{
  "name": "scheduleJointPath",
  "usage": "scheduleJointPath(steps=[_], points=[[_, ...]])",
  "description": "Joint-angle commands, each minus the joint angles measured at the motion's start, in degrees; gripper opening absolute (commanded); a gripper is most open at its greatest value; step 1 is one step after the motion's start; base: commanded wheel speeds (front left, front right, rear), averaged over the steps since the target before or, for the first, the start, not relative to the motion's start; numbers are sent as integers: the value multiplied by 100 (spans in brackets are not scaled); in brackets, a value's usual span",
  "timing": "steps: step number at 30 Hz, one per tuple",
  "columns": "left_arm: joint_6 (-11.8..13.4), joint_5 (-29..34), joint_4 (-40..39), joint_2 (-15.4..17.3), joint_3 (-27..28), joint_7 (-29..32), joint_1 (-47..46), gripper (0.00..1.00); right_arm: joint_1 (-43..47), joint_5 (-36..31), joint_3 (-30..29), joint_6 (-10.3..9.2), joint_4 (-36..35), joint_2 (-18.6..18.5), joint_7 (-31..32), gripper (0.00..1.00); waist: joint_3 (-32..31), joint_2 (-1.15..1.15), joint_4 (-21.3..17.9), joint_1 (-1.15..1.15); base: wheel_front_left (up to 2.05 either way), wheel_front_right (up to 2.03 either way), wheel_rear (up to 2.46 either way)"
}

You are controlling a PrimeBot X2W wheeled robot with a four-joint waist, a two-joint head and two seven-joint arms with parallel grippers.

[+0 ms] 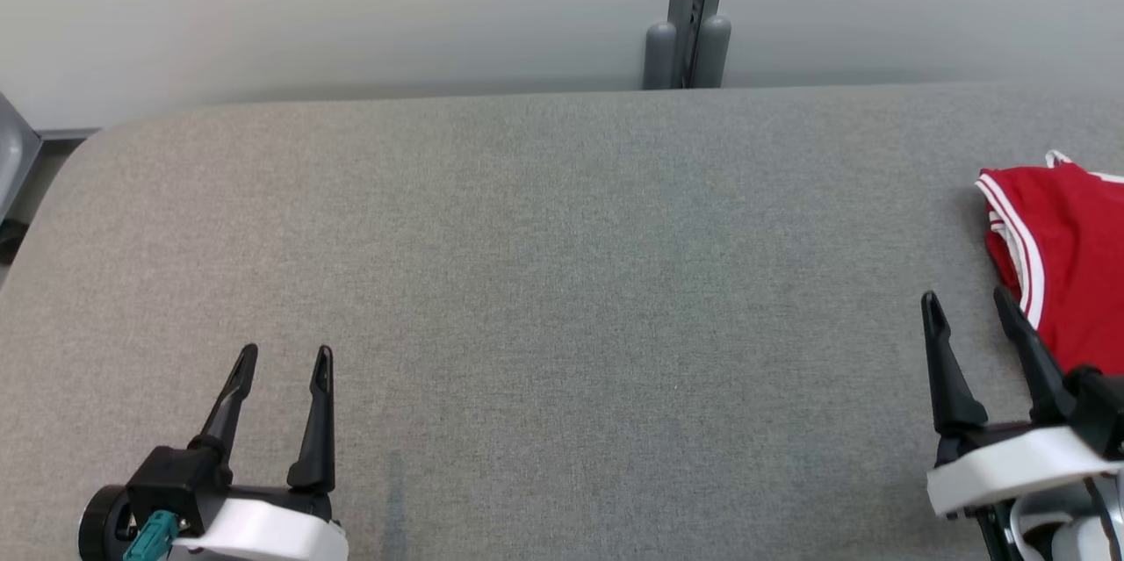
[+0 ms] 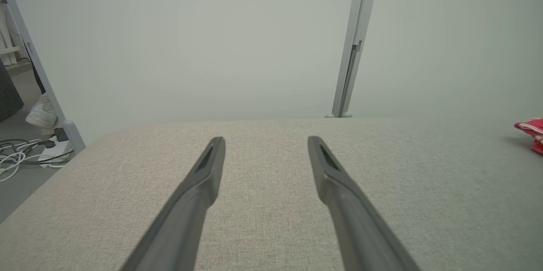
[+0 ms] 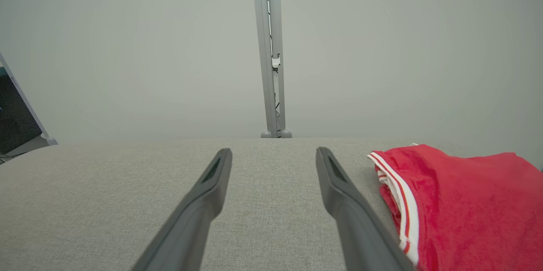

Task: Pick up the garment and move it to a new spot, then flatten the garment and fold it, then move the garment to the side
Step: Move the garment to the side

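Note:
The garment (image 1: 1067,254) is red with white striped trim and lies folded at the far right edge of the grey table (image 1: 544,262). In the right wrist view the garment (image 3: 466,207) sits just right of my fingers. A sliver of the garment (image 2: 532,133) shows at the far right of the left wrist view. My right gripper (image 1: 966,308) stands open beside the garment's near left edge, holding nothing. My left gripper (image 1: 285,359) is open at the lower left, above bare fabric, far from the garment. Both pairs of fingers are empty in the wrist views, right gripper (image 3: 273,154) and left gripper (image 2: 265,141).
A pale wall with a grey vertical post (image 1: 694,8) runs behind the table. Left of the table's rounded corner, cables (image 2: 21,154) and a white shoe (image 2: 42,114) lie on the floor.

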Motion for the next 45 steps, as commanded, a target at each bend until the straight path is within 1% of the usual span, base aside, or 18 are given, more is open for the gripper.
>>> scheduleJointPath(steps=[1,8,15,31,45], points=[[20,-39,25,29,-6,-15,104,100,229,1,-30,-1,-143,19,73,100,-170,0,-27,0,0,0,0],[87,-61,-25,88,-30,90,432,100,819,8,-88,-1,-514,107,294,100,-545,0,-132,0,0,0,0],[138,-92,-101,149,-38,184,621,100,1157,3,-146,-1,-800,160,419,100,-697,0,-175,0,0,0,0],[220,-153,-206,229,2,205,728,100,1393,-63,-198,-1,-1185,209,549,100,-761,0,-163,0,0,0,0],[271,-204,-228,271,-13,205,724,100,1449,-16,-232,-1,-1227,219,560,100,-752,0,-151,0,0,0,0]])
